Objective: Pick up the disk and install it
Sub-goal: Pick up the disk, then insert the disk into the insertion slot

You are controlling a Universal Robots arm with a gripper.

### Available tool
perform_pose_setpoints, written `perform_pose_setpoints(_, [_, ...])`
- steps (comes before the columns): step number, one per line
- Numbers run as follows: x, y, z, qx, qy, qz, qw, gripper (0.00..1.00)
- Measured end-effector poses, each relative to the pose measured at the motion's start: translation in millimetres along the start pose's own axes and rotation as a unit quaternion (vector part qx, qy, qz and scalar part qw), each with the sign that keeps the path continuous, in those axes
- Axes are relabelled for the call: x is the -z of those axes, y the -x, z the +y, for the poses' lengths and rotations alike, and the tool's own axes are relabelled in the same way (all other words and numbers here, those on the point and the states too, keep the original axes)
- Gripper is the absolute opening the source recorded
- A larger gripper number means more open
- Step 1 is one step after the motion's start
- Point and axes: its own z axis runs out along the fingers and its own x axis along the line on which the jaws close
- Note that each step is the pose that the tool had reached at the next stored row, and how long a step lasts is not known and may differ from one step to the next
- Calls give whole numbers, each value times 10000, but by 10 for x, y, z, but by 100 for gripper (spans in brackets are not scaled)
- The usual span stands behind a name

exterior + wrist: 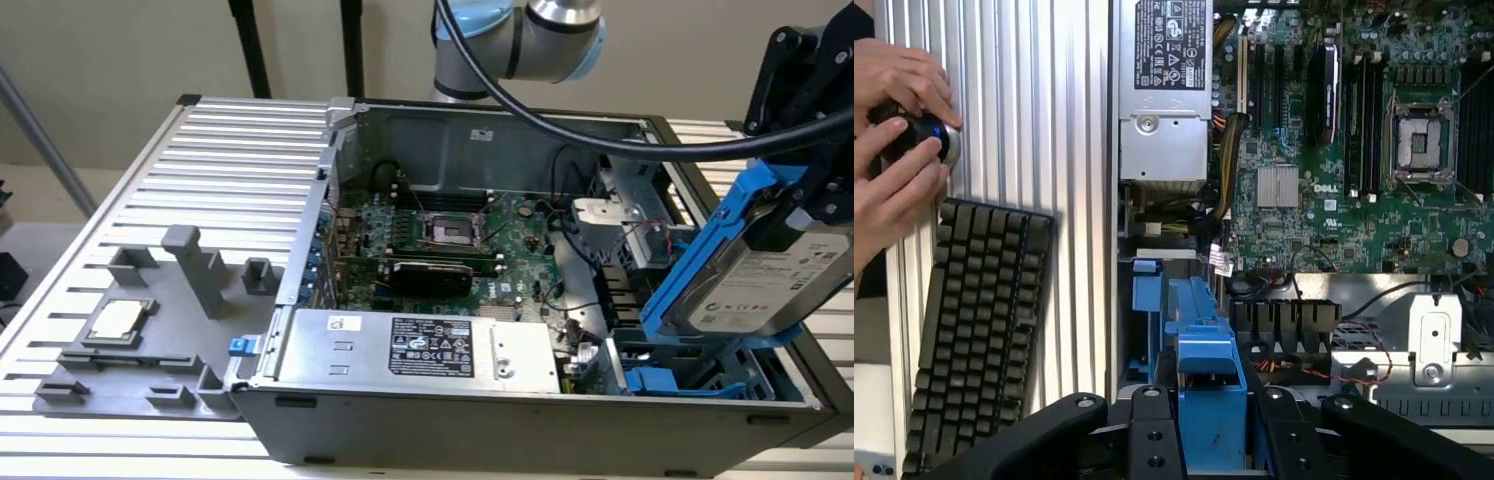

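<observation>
The fingers (790,222) are closed on the disk (747,290) and pinch it across its blue carrier rails. In the wrist view the black fingers (1149,440) sit on either side of the blue carrier of the disk (1206,375), touching it.

Position of the disk: it is held off the desk (240,150), tilted steeply on edge, with its white label toward the exterior camera. It hangs over the drive bay (667,380) at the exterior view's right end of the computer case (534,430). Its lower blue rail is close to the blue parts in the bay. Contact between them cannot be confirmed.

Computer case: it lies open on the ribbed metal desk.
- The motherboard (454,250) is exposed in the middle, with the CPU socket (447,230) uncovered.
- The grey power supply (427,345) lies along the near wall of the case, label up.

Other items:
- A grey fixture (160,330) stands on the desk at the exterior view's left of the case, apart from it.
- A small square chip (118,318) rests in the fixture.
- In the wrist view, a black keyboard (974,330) lies on the desk beside the case.
- A person's hands (894,130) are cupped around a small round device (929,135) just beside the keyboard.
</observation>
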Motion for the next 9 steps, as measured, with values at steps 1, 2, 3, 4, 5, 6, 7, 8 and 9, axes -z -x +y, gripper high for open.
perform_pose_setpoints(1, [0,-1,-1,0,0,0,10000,33])
perform_pose_setpoints(2, [0,-1,-1,0,0,0,10000,33])
perform_pose_setpoints(3, [0,-1,-1,1,0,0,10000,33])
perform_pose_setpoints(4, [0,-1,-1,0,0,0,10000,33])
perform_pose_setpoints(5, [0,-1,-1,1,0,0,10000,33])
perform_pose_setpoints(6, [0,-1,-1,0,0,0,10000,33])
perform_pose_setpoints(7, [0,-1,-1,0,0,0,10000,33])
perform_pose_setpoints(8, [0,-1,-1,1,0,0,10000,33])
perform_pose_setpoints(9, [0,-1,-1,0,0,0,10000,33])
